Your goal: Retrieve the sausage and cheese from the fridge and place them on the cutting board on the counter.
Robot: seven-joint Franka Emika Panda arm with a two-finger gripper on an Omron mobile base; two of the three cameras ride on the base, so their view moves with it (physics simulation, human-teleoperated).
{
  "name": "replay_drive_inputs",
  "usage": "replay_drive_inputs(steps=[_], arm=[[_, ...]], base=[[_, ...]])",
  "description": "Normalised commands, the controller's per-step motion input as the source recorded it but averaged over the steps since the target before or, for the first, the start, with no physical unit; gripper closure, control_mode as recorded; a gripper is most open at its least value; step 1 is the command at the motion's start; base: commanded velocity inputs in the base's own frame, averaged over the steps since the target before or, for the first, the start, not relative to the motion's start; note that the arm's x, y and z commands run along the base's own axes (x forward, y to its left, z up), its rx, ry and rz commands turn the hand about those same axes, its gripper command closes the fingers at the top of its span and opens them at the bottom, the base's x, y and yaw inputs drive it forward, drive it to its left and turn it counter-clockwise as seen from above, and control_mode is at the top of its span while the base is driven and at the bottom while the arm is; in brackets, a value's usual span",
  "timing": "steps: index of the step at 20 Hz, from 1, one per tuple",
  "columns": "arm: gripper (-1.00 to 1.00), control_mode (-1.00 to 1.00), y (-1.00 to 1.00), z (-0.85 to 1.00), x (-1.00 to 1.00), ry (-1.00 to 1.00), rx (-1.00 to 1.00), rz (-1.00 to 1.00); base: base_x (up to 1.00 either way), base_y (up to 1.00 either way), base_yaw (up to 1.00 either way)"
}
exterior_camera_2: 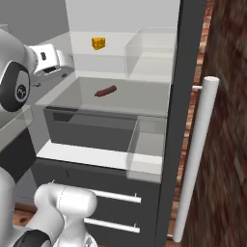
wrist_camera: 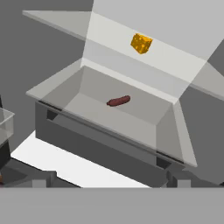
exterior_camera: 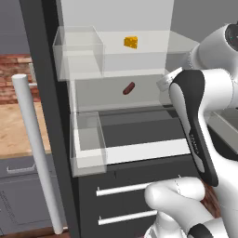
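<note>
- The fridge stands open, its white interior and glass shelves exposed; the sausage lies on the middle glass shelf, and the cheese sits on the shelf above it, at about twelve o'clock from the sausage in the left base view.
- In the hand view the sausage lies near the picture's centre, its long axis running from roughly eight to two o'clock; the cheese is at one o'clock from it, well apart.
- The tool stands with its fingers spread wide and nothing between them; it hangs outside the fridge, short of the shelf front, touching neither item.
- The sausage looks small, light and fairly firm with a smooth rounded skin; I judge it likely to roll or squirt sideways if pinched off-centre or near a rounded end; the better hold is across its middle, fingers set square to its long axis, closing gently.
- It lies flat on glass, so the fingertips must come down close to the shelf without striking it; the shelf above leaves limited room, so a level or shallow approach seems safer than a steep one.
- The cheese is a wedge with holes, light and stiff; its slanted faces may slip, so I would take it across two parallel flat sides.
- Neither item has left the fridge; both fetches remain to be done.
</note>
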Motion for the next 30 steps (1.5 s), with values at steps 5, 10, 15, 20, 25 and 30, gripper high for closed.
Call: replay_drive_inputs(steps=[5,10,15,20,25,30], arm=[[-1.00,1.00,0.00,0.00,0.00,0.00,0.00,0.00],[-1.00,1.00,0.00,0.00,0.00,0.00,0.00,0.00],[-1.00,1.00,0.00,0.00,0.00,0.00,0.00,0.00],[-1.00,1.00,0.00,0.00,0.00,0.00,0.00,0.00],[-1.00,-1.00,0.00,0.28,0.01,-0.03,0.00,0.07],[-1.00,-1.00,0.00,0.26,0.12,-0.01,0.00,0.04]], base=[[0.70,0.00,0.00],[0.57,0.00,0.00],[0.45,0.00,0.00],[0.41,0.00,0.00],[0.00,0.00,0.00],[0.00,0.00,0.00]])
